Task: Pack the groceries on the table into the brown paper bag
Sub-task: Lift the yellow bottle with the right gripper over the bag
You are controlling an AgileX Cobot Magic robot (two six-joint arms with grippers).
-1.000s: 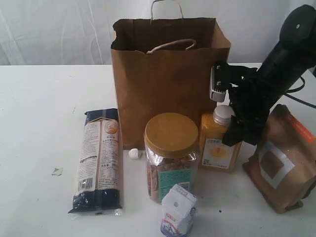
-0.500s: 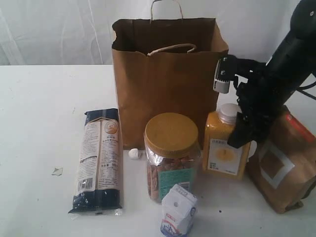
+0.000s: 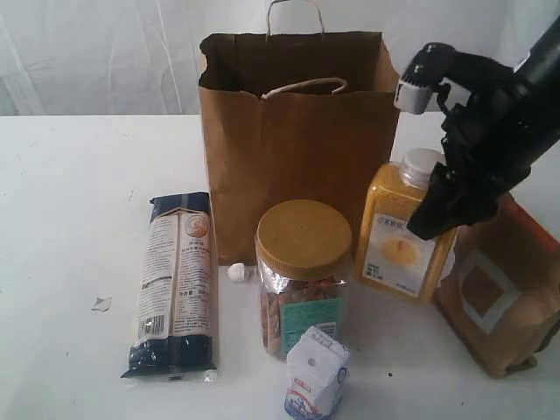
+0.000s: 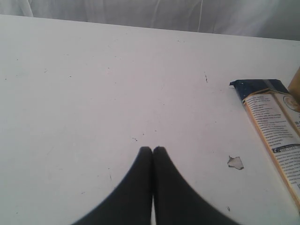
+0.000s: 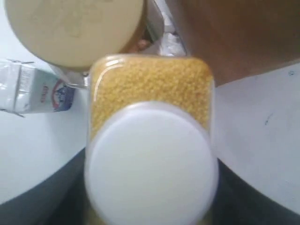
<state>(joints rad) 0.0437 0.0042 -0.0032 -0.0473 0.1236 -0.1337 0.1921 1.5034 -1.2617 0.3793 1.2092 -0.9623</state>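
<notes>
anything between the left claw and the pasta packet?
Only a small pale scrap on bare white table, seen in the left wrist view between the shut left claw and the pasta packet.

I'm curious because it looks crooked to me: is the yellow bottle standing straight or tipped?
Tipped. The orange-yellow bottle leans, with its white cap slanting towards the right hand that grips it.
</notes>
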